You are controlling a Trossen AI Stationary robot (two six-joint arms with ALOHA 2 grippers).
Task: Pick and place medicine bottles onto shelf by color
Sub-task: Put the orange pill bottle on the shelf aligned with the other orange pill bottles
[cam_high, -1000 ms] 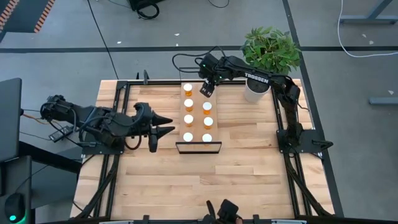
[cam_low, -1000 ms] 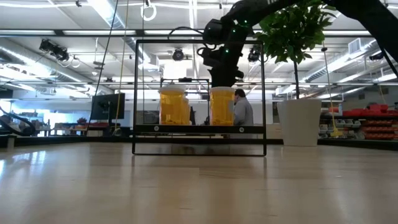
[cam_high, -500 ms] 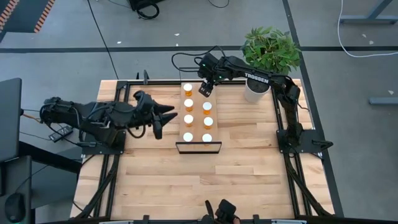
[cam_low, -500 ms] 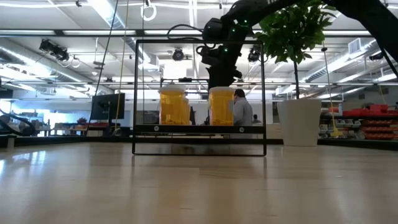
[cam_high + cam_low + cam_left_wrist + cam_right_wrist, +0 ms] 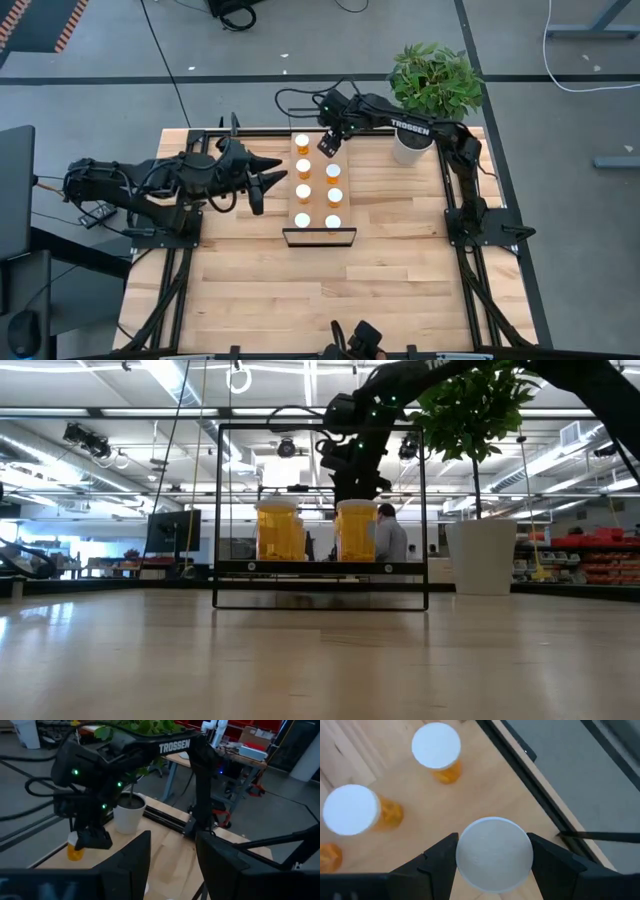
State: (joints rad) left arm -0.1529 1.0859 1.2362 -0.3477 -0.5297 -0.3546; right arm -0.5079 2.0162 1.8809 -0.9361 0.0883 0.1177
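The light-wood shelf (image 5: 318, 182) lies across the middle of the table, its black frame (image 5: 320, 596) facing the low view. Several orange bottles with white caps stand on it in two rows, such as one (image 5: 303, 191) and another (image 5: 335, 196). My right gripper (image 5: 327, 145) is over the shelf's far end, shut on one more orange bottle (image 5: 75, 851). My left gripper (image 5: 274, 172) is open and empty, just left of the shelf, pointing at it. My right gripper pinches the bottle at its white cap (image 5: 493, 854) between its two fingers (image 5: 440, 857), one on each side. The fingers come from above, pointing down. The bottle hangs upright below them (image 5: 75, 854); whether its base touches the shelf I cannot tell.
A white pot (image 5: 410, 148) with a green plant stands at the far right, close to my right arm. Black rails (image 5: 200, 135) frame the table. The near half of the tabletop (image 5: 320, 290) is bare wood. A person (image 5: 388, 538) shows in the room behind.
My left gripper has swung from the table's left toward the far edge, staying open. My right gripper has kept its hold on the bottle at the shelf's far end.
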